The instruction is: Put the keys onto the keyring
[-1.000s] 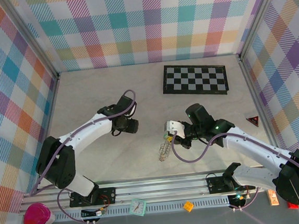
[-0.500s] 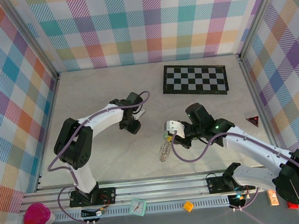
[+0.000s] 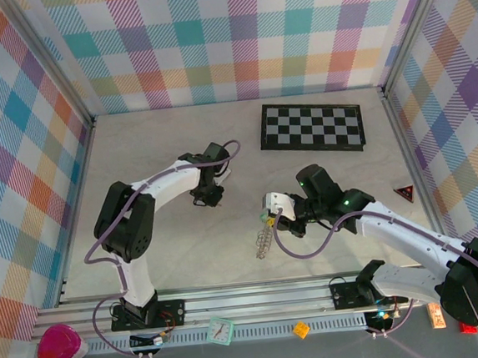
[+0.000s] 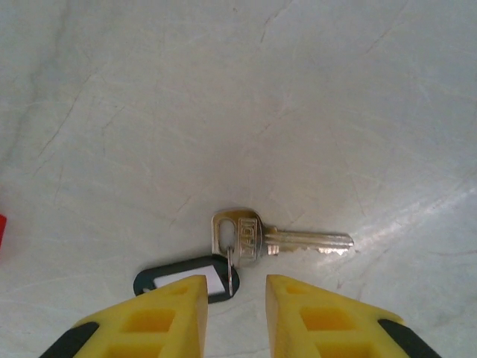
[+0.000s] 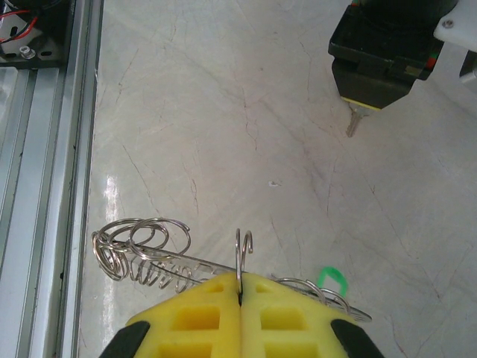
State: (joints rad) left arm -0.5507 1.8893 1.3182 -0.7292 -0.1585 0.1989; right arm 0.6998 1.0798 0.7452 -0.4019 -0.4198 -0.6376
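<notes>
Nearest the arm bases, the right jaws are clenched on a strand of the keyring [image 5: 160, 261], holding the floppy wire loops well above the counter [image 3: 144, 145]. A green tag [image 5: 332, 277] shows against the ring beside them; whether that key is already threaded I cannot tell. Further out, well apart from the ring, the left jaws stand low over the black key [image 4: 287, 239], which lies flat on the counter with its blade pointing away to the side. The yellow tips are a little apart and straddle the small link between the silver head and the black tag [image 4: 182, 274], not yet pinching it. The step in hand looks to be the pick-up of the black key. Next, the left jaws likely need to close squarely on the head or link without skidding the key, lift it, and carry it to the ring. The key's hole must then meet the ring's free end, which calls for the right jaws to hold the ring steady.
</notes>
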